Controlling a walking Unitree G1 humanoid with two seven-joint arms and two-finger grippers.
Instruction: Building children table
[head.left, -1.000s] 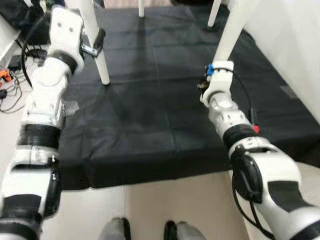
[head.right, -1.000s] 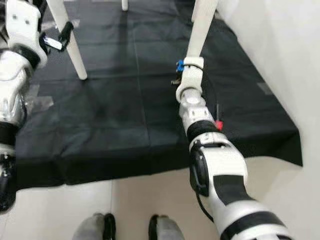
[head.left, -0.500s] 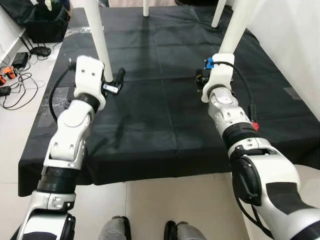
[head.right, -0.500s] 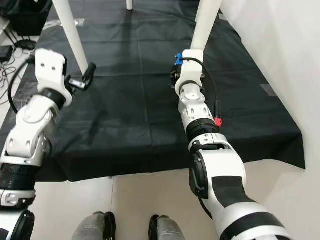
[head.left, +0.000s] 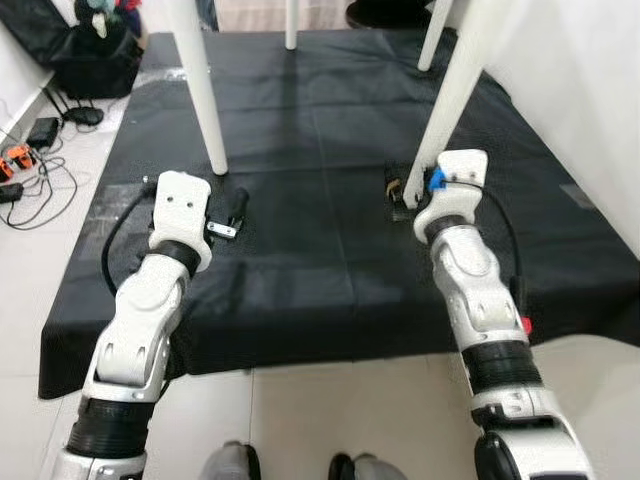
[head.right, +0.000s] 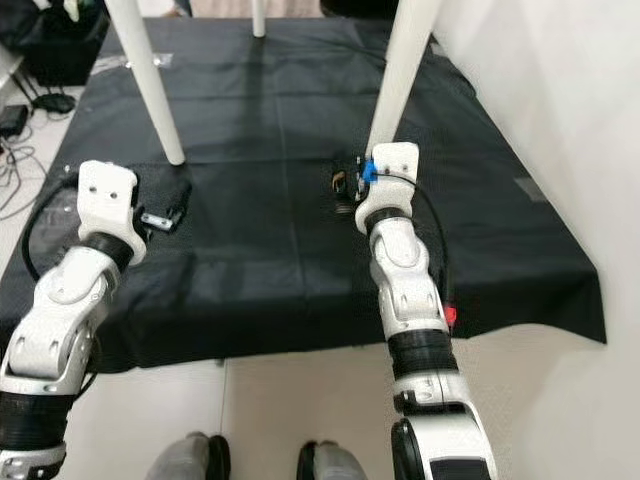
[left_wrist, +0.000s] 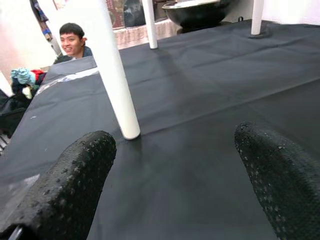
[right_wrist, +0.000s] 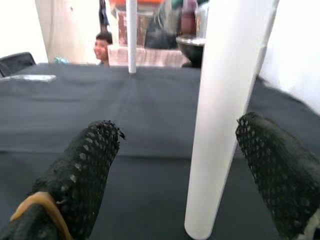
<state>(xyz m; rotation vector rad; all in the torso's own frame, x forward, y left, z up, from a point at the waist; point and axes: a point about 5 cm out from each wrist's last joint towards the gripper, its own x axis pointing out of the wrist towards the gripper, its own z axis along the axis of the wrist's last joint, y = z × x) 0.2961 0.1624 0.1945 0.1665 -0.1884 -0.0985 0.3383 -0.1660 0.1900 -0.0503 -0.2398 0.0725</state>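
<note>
A white children's table stands on a black mat (head.left: 320, 270); its legs rise out of the top of the frame. My left gripper (head.left: 232, 215) hovers low over the mat, just in front of the near left leg (head.left: 205, 100), open and holding nothing. In the left wrist view that leg (left_wrist: 117, 85) stands ahead of the spread fingers (left_wrist: 65, 185). My right gripper (head.left: 400, 190) is at the foot of the near right leg (head.left: 450, 100), open too. The right wrist view has this leg (right_wrist: 225, 115) just ahead, between the fingers (right_wrist: 80, 170), not gripped.
Two far table legs (head.left: 291, 25) (head.left: 432, 40) stand at the mat's back. A white wall (head.left: 590, 100) runs close on the right. Cables (head.left: 30, 150) and a black bag (head.left: 95, 60) lie on the floor at left. A person (left_wrist: 74, 40) sits beyond the mat.
My left arm has dropped from high beside the near left leg to low over the mat in front of it. The right gripper has risen a little at its leg's foot. The camera shifted.
</note>
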